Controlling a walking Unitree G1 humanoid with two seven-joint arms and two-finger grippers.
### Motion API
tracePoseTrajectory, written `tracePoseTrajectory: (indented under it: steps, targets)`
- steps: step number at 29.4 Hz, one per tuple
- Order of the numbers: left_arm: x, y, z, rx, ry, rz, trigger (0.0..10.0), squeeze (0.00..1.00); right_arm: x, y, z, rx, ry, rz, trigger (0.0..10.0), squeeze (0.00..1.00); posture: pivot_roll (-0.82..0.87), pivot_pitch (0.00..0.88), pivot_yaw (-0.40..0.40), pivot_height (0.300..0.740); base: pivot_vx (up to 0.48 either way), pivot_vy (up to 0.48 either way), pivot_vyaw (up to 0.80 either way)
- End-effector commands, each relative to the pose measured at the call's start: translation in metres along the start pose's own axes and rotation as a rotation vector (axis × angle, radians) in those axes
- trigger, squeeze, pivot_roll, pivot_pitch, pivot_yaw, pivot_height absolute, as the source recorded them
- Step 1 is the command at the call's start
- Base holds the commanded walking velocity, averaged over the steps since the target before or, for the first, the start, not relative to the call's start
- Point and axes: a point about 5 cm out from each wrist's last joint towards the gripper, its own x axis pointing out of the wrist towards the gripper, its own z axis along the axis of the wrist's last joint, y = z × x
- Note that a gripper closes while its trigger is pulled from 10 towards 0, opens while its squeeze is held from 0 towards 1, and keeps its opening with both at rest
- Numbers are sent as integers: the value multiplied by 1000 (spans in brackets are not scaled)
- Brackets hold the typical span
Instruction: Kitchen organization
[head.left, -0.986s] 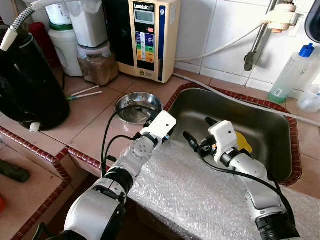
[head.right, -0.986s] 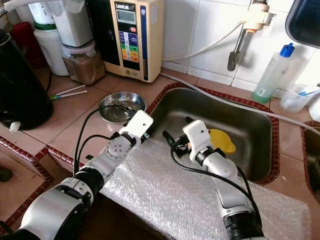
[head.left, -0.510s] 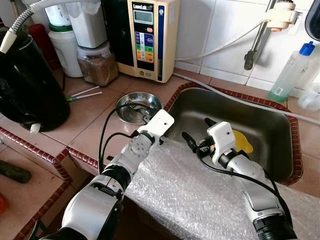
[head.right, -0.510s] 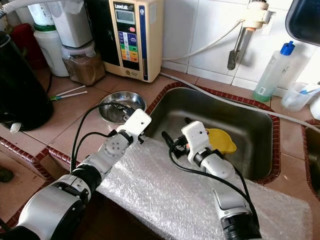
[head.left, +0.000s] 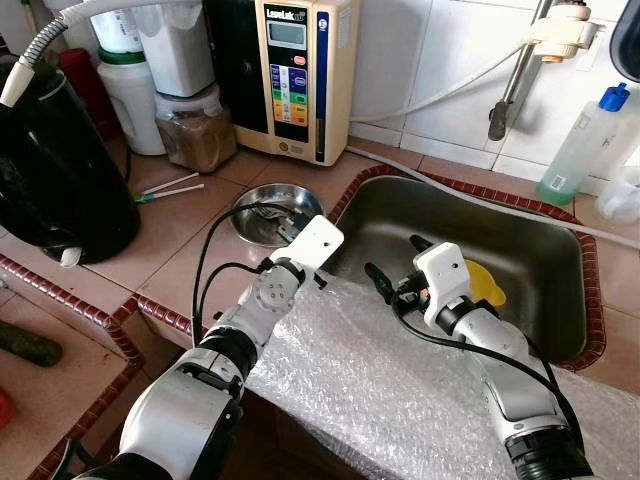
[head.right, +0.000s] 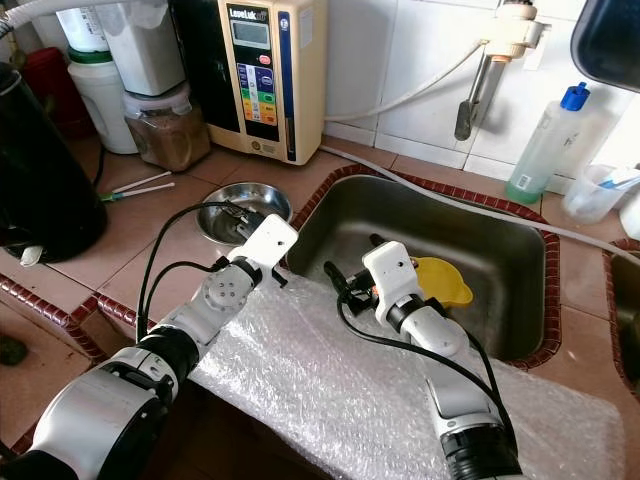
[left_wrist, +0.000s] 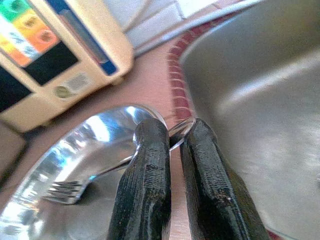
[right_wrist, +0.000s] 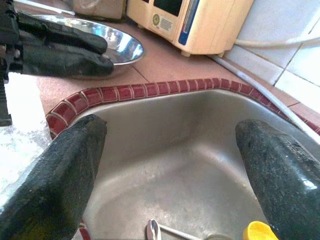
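A steel bowl (head.left: 268, 204) sits on the tiled counter left of the sink (head.left: 520, 250). A fork (left_wrist: 65, 191) lies in it, tines down in the bowl and handle rising to the rim. My left gripper (left_wrist: 175, 131) reaches over the bowl's near rim and is shut on the end of the fork's handle. My right gripper (head.left: 395, 258) hovers over the sink's near left corner, wide open, nothing between its fingers (right_wrist: 65, 175). A yellow plastic piece (head.left: 487, 285) and a spoon (right_wrist: 152, 228) lie in the sink.
Bubble wrap (head.left: 400, 390) covers the counter's front edge under both arms. A beige water appliance (head.left: 295, 75), a jar of brown stuff (head.left: 195, 130) and a black kettle (head.left: 55, 170) stand at the back left. A blue-capped bottle (head.left: 580, 145) stands right of the tap (head.left: 515, 80).
My left gripper has slid a little left and further over the bowl. The right gripper has stayed almost where it was, still open.
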Motion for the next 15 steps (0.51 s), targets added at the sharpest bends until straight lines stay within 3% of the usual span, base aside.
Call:
tracePoseTrajectory:
  steps: [1, 9, 15]
  targets:
    - [-4, 7, -15, -8, 75, 33, 0, 0, 3, -3, 3, -11, -7, -4, 10000, 1000, -26, 0, 43, 740, 0, 0, 0]
    - [-7, 15, -14, -31, 25, 84, 0, 0, 4, -5, 3, -20, -8, -6, 10000, 1000, -17, 0, 39, 740, 0, 0, 0]
    - [-7, 31, 12, -45, -155, 175, 0, 0, 6, -6, 4, -21, -11, -9, 10000, 1000, 0, 0, 30, 740, 0, 0, 0]
